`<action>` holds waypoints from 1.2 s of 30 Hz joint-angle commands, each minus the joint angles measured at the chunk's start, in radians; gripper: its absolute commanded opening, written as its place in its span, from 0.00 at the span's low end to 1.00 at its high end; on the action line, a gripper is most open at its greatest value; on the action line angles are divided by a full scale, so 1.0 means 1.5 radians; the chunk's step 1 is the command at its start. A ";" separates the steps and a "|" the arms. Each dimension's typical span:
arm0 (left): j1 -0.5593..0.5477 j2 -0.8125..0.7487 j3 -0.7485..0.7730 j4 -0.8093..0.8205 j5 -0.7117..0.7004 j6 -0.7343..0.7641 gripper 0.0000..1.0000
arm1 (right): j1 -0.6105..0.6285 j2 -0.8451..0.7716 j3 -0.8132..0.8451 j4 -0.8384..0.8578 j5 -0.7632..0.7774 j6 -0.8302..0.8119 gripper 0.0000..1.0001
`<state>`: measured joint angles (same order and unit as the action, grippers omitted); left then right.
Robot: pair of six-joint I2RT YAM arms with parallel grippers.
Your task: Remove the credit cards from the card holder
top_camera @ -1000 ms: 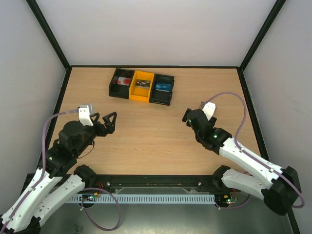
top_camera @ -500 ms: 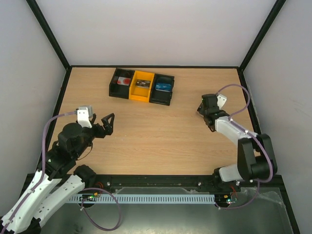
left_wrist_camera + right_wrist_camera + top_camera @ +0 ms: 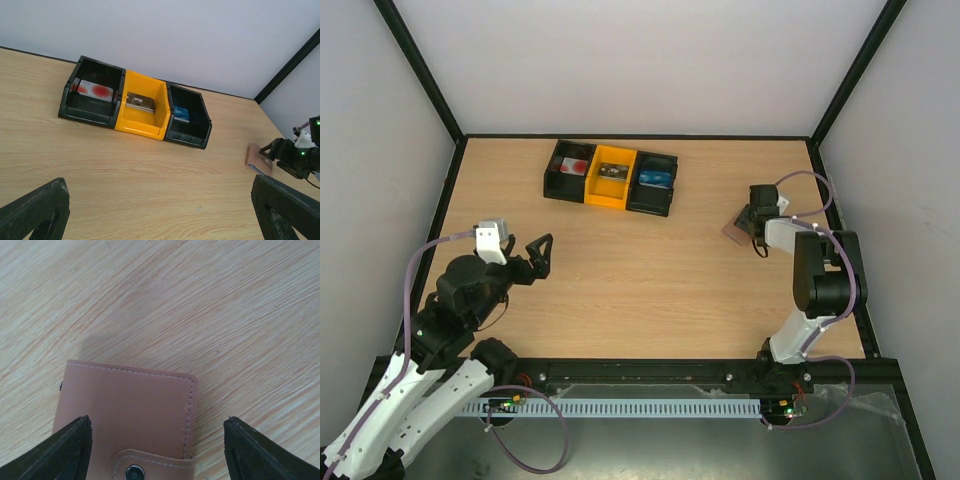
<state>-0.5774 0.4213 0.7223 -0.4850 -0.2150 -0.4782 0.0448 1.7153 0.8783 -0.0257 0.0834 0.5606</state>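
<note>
I've got the right gripper (image 3: 156, 422) spread wide with nothing in it, hanging just above the card holder (image 3: 127, 410). The holder lies closed on the table (image 3: 225, 300), tab side toward the fingers, right of centre in the top view. The left gripper (image 3: 536, 250) is wide open too and empty, well apart at the left.

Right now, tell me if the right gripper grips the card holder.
No, the right gripper stands wide open around the card holder, not closed on it.
</note>
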 commanded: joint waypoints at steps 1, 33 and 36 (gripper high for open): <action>0.002 0.000 -0.006 0.004 -0.010 0.009 1.00 | -0.003 0.023 0.021 0.008 -0.029 -0.030 0.68; 0.003 0.033 -0.004 0.001 -0.020 0.006 1.00 | 0.207 -0.084 -0.114 -0.051 -0.145 -0.058 0.51; 0.002 0.037 -0.003 0.001 -0.021 0.004 1.00 | 0.268 -0.115 -0.132 -0.060 -0.140 -0.056 0.51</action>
<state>-0.5774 0.4660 0.7219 -0.4858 -0.2298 -0.4782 0.3492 1.5993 0.7238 -0.0265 -0.1204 0.4938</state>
